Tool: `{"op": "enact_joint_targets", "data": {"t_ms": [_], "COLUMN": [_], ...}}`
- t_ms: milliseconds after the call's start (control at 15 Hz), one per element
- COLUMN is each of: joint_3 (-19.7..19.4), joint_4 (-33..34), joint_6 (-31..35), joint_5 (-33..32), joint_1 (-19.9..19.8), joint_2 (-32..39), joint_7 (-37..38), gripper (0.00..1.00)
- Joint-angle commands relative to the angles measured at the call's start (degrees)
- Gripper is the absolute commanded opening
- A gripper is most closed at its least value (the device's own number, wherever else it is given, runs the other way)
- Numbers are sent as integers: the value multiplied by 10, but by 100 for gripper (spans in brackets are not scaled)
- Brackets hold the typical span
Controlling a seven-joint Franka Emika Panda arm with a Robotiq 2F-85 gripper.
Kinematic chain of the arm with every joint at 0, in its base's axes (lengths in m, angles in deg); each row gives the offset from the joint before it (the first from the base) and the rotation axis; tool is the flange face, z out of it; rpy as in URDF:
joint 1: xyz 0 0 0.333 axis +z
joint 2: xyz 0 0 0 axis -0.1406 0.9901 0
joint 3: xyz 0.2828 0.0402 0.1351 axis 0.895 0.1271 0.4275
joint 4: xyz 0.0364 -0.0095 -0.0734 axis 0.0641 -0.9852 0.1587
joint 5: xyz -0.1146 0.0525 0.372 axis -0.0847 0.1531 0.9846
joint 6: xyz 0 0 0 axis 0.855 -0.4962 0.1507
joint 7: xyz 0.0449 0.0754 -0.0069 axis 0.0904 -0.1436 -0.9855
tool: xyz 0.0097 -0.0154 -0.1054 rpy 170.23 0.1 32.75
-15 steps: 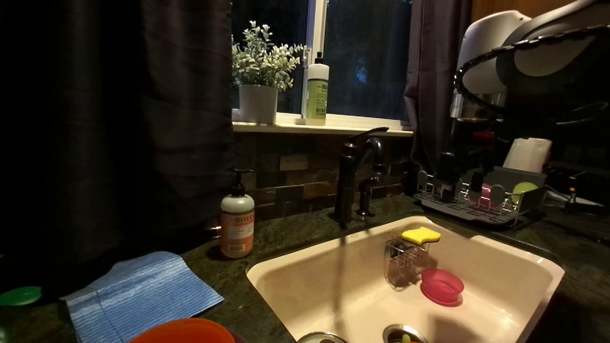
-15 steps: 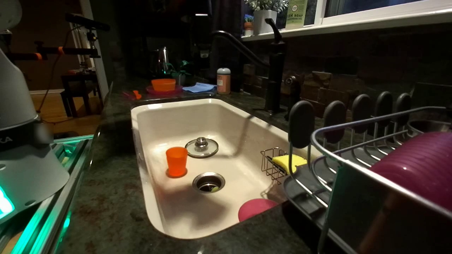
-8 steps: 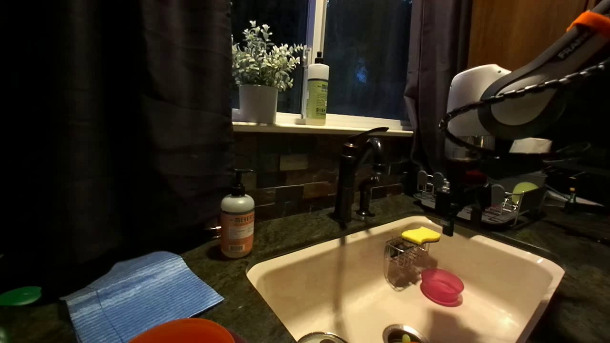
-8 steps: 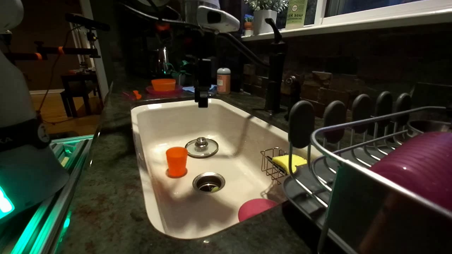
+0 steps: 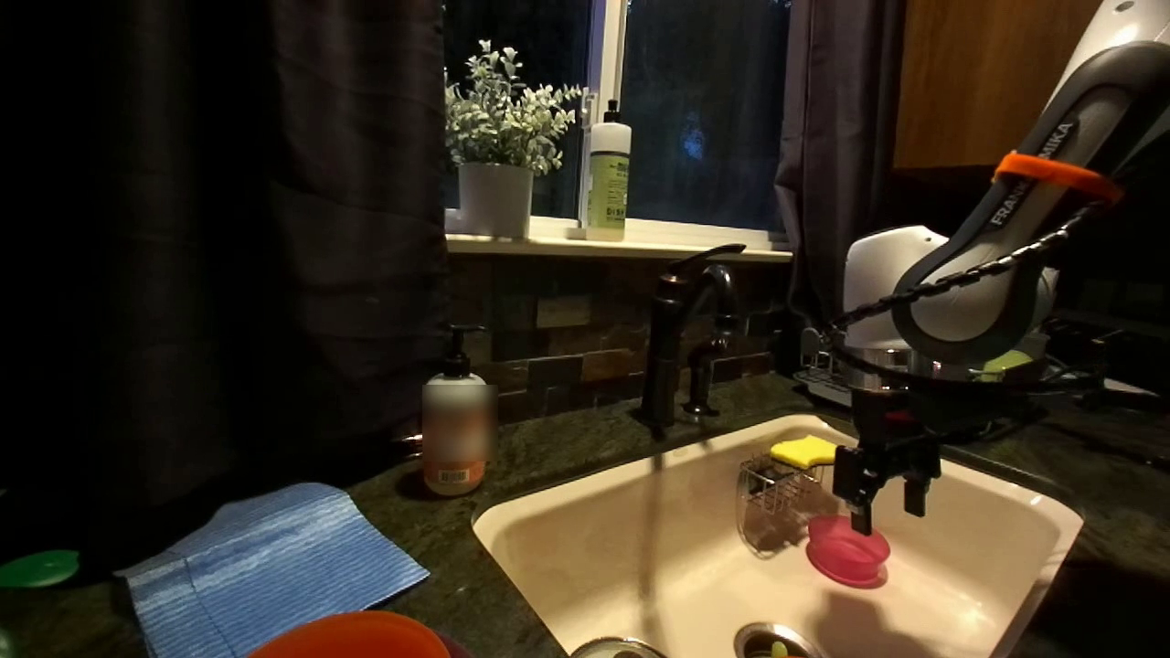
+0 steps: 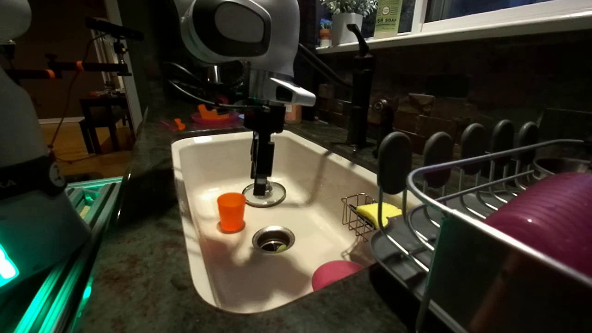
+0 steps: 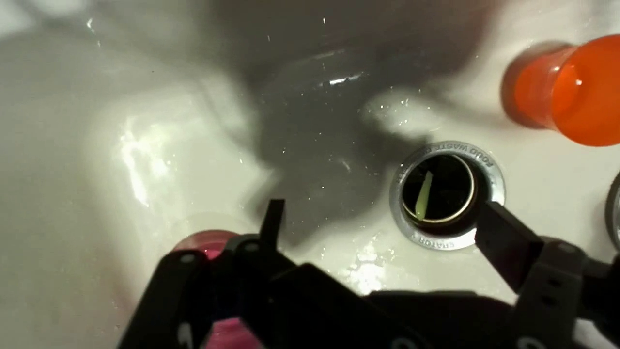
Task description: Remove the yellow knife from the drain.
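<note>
The yellow-green knife (image 7: 424, 196) stands in the dark mouth of the metal drain (image 7: 441, 243), its handle end leaning on the inner rim. A small part of the knife also shows in both exterior views (image 5: 779, 650) (image 6: 281, 248); the rest is hidden down the hole. My gripper (image 7: 382, 208) is open and empty, with its fingers wide apart. In the wrist view the drain lies near the right fingertip. In both exterior views the gripper (image 5: 888, 512) (image 6: 260, 188) points down inside the sink, above its floor and apart from the knife.
An orange cup (image 6: 231, 212) and a glass lid (image 6: 277, 196) stand in the sink. A pink bowl (image 5: 848, 559) lies near a wire caddy (image 5: 777, 493) with a yellow sponge (image 5: 803, 451). A black faucet (image 5: 663, 356) and a dish rack (image 6: 411, 185) flank the sink.
The arm has come down from high above into the sink, with the gripper now below the rim level. The knife, cup, lid and bowl have not moved.
</note>
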Motion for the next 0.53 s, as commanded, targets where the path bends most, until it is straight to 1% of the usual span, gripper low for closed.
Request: {"op": "enact_joint_targets", "data": {"t_ms": [0,200,267,333,467], "joint_3": [-12,-13,-10,-12,-10], "joint_4": [2,4,9,12,9], "joint_6": [-1,-1,-1,3,41], "joint_5": [1,2,33,30,59], "joint_1": [11,11,12,13,17], "joint_2": [6,7,23,34,52], "joint_7": [-1,-2,-5,11,14], "gripper": [100,100,100,100,100]}}
